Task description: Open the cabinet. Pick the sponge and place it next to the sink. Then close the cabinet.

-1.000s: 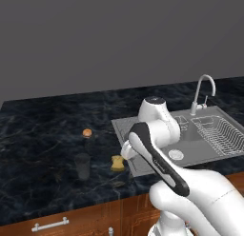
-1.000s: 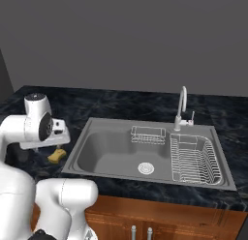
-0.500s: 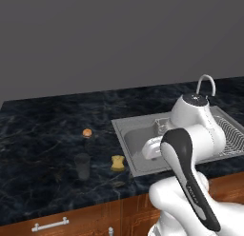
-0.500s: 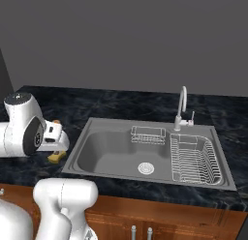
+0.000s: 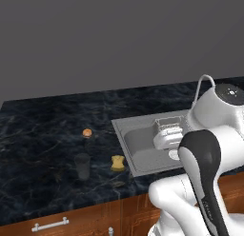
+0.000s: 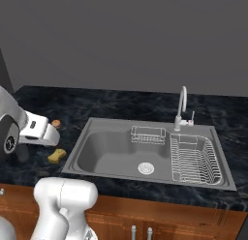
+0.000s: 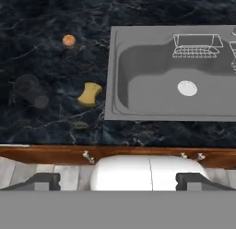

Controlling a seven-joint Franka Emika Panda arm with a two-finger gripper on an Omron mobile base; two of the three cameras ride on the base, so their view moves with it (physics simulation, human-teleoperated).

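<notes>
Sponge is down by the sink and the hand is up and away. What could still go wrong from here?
1. The sponge lies close to the sink rim; a low sweep could knock it into the basin.
2. The dark cup and orange ball stand nearby, and the ball could roll if clipped.
3. The hand is open and high above the counter.

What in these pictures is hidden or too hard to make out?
- Faucet: left base view, base hidden behind the arm.
- Cup: right base view, mostly behind the arm.
- Sink: hand view, right end cut off by the edge.
- Gripper: hand view, fingertips cut by the bottom band.
</notes>
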